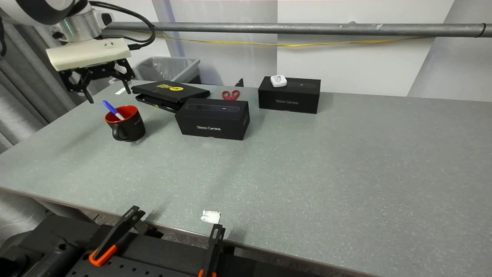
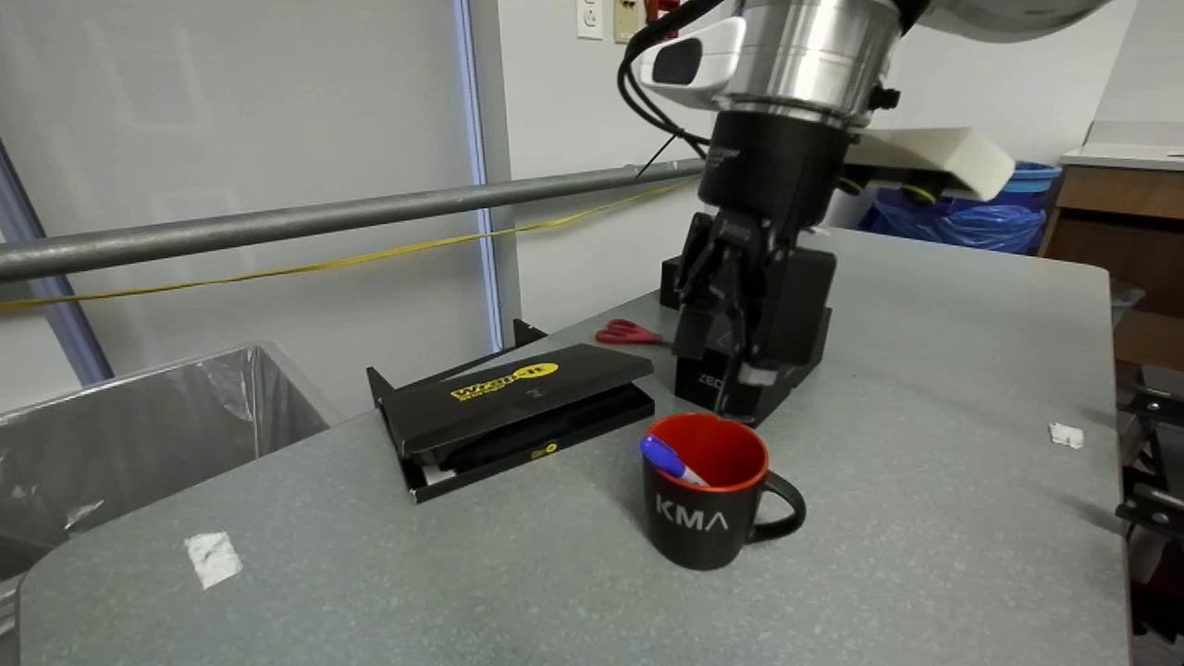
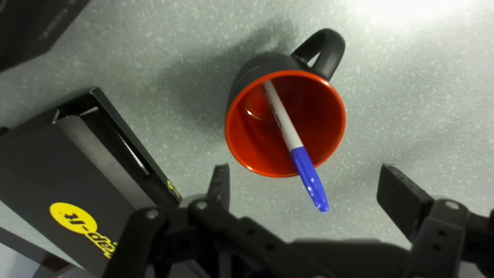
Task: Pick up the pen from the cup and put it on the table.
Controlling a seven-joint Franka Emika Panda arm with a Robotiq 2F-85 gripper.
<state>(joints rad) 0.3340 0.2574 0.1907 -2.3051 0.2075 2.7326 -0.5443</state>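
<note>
Blue pen [image 3: 295,144] leans in cup [image 1: 129,129] beneath my spread gripper [image 1: 110,96]

My fingers [image 3: 405,199] stand wide apart above the cup; in the wrist view, the pen's blue cap shows between them. The pen tilts, whitish body inside, cap jutting past the red-lined rim. In an exterior view, the cup sits upright toward the left edge of the grey table [image 1: 326,173]. A flat black case [image 1: 169,92], lid ajar, lies near the far left corner, close to a waste bin [image 1: 190,70]. Just beside the case stands a camera box [image 1: 212,120]; a second camera box [image 1: 288,99], under a small white item [image 1: 278,80], and red scissors [image 1: 230,95] lie near the far edge. A white scrap [image 1: 210,216] rests by the near edge.
</note>
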